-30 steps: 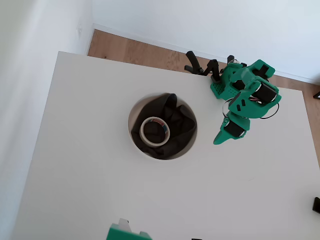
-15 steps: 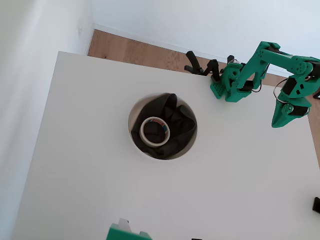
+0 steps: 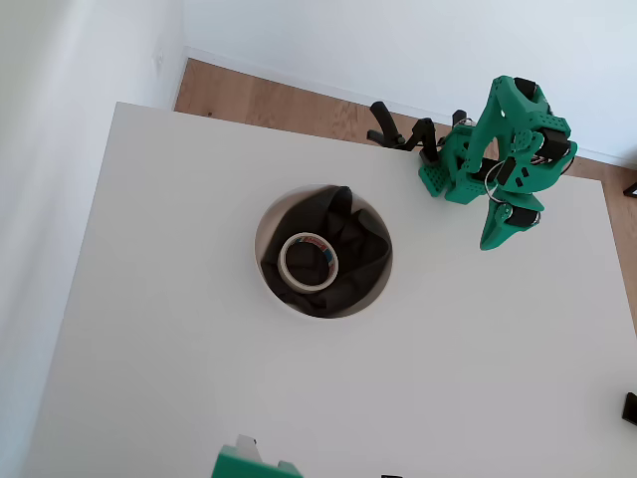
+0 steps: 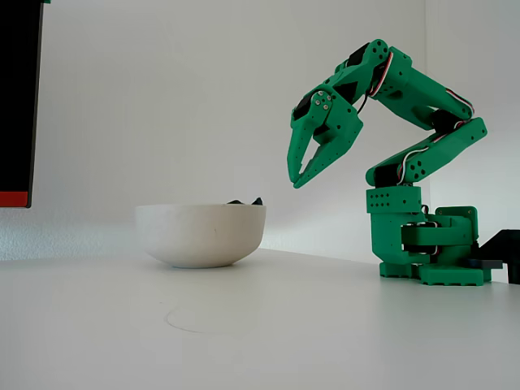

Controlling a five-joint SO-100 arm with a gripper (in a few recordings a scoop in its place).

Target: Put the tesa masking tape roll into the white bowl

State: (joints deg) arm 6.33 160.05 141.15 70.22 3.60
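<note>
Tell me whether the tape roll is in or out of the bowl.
In: the tesa masking tape roll lies flat on dark cloth inside the white bowl.

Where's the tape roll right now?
In the overhead view the tape roll lies flat on the dark cloth inside the bowl, left of its centre; the gripper hangs off to the right, well clear of it.
</note>
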